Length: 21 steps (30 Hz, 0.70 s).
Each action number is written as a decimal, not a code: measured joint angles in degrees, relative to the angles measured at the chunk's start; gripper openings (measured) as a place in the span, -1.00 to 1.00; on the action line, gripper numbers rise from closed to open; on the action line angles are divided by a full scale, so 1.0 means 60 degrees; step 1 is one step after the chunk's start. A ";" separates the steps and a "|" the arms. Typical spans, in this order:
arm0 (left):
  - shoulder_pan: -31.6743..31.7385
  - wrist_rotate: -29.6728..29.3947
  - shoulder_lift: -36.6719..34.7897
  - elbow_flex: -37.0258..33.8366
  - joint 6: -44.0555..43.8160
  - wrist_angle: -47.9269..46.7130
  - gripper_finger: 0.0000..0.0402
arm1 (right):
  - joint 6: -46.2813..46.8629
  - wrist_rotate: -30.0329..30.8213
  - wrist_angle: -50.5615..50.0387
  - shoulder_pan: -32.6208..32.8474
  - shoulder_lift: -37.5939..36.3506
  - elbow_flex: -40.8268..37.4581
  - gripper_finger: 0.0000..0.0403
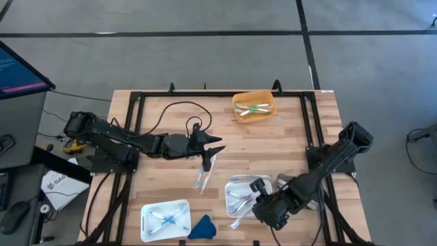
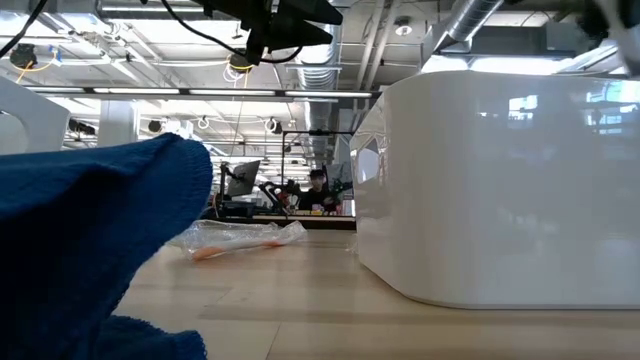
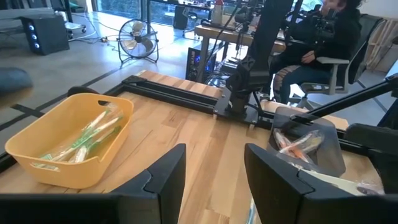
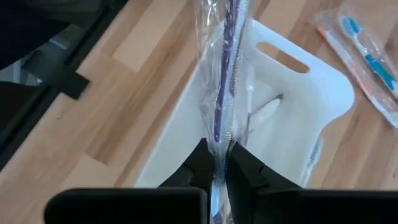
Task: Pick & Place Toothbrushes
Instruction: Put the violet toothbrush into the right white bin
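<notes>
The right gripper (image 4: 217, 163) is clenched on a purple-handled toothbrush sealed in a clear plastic sleeve (image 4: 219, 81), and it holds that sleeve above the white plastic tray with a handle slot (image 4: 292, 99) at the near right of the wooden slatted table (image 1: 287, 140). More wrapped toothbrushes lie in that tray, though they are hard to count. Two other wrapped brushes, one blue and white and one orange, lie on the wood just beside the tray. The left gripper (image 3: 211, 177) hangs over the middle of the table with its fingers released and nothing between them; clear-wrapped toothbrushes lie on the boards near its tips. Far across the table sits a yellow plastic bin (image 1: 254, 107) holding green-accented brushes, and a second white tray (image 1: 164, 219) at the near left holds blue ones, with a blue cloth-like lump (image 1: 202, 227) beside it. From here the main risk, as I judge it, is the grip itself: the jaws pinch only the thin, slick wrapper near one end, so the long sleeve could slide out or swing during a carry. If released too high it may bounce off a tray rim onto the table. The left gripper is over mid-table and the right one over the near-right tray, so a crossing move could bring them into contact.
</notes>
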 joint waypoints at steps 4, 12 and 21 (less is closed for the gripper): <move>0.0000 0.0000 0.0000 0.0000 -0.0004 0.0000 -0.22 | 0.0007 0.0000 -0.0098 -0.0254 0.0004 -0.0077 -0.92; -0.0224 0.0009 0.0000 0.0000 -0.0324 -0.0007 -0.22 | 0.0671 -0.0069 -0.0558 -0.0746 0.0004 -0.0077 -0.92; -0.0687 0.0022 0.0000 0.0000 -0.0328 -0.0015 -0.22 | -0.0144 -0.1020 -0.0721 -0.1269 0.0918 -0.0081 -0.92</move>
